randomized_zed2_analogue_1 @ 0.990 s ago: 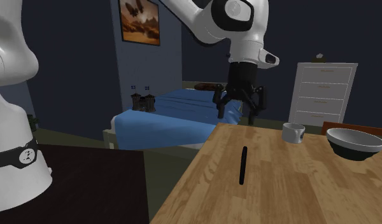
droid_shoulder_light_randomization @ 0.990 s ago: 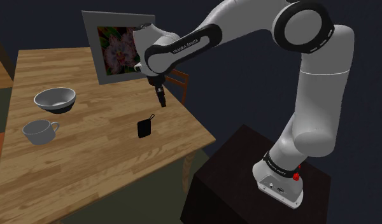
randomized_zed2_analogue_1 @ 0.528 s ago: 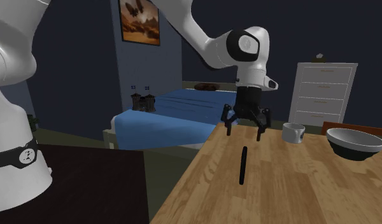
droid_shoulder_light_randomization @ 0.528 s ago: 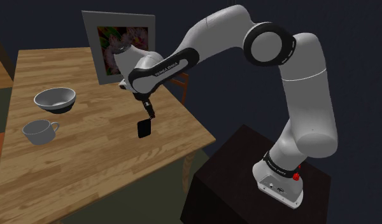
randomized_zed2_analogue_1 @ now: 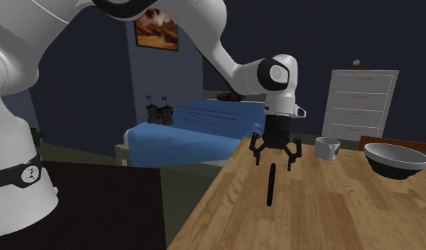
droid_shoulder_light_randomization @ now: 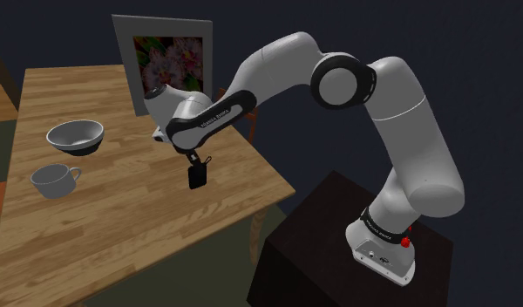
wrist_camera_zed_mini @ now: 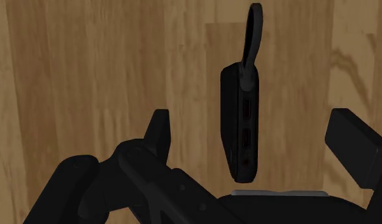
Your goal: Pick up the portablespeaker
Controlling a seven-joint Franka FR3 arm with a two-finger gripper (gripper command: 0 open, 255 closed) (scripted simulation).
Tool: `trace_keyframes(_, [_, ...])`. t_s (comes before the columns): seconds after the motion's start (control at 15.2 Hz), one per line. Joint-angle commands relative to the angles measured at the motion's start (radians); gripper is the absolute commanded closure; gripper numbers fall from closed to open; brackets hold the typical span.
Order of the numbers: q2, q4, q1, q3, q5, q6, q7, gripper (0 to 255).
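Task item: thin black slab-shaped portable speaker [droid_shoulder_light_randomization: 197,178] with loop strap, seen standing on edge on light wooden table [droid_shoulder_light_randomization: 129,218], near table edge facing stand. Black jaws spread apart, positioned at speaker top, one finger either side, no contact seen. Grey bowl [droid_shoulder_light_randomization: 75,135] and grey mug [droid_shoulder_light_randomization: 55,179] noted well apart, toward shoulder view's left.

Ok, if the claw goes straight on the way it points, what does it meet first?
The open claw would straddle the black speaker standing on edge, so probably its palm meets the speaker's top first, before the fingertips touch the wooden table; depth is unclear.
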Motion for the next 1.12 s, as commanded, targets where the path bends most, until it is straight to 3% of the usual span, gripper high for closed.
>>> trace_keyframes(0.0, [0.022,0.006,0.001,-0.004,-0.005,0.017,0.004,0])
trace_keyframes(0.26, [0.037,0.009,0.003,-0.006,-0.008,0.028,0.007,0])
trace_keyframes(0.33, [0.036,0.008,0.003,-0.006,-0.008,0.028,0.007,255])
trace_keyframes(1.06, [0.018,0.004,0.001,-0.003,-0.004,0.014,0.003,255])
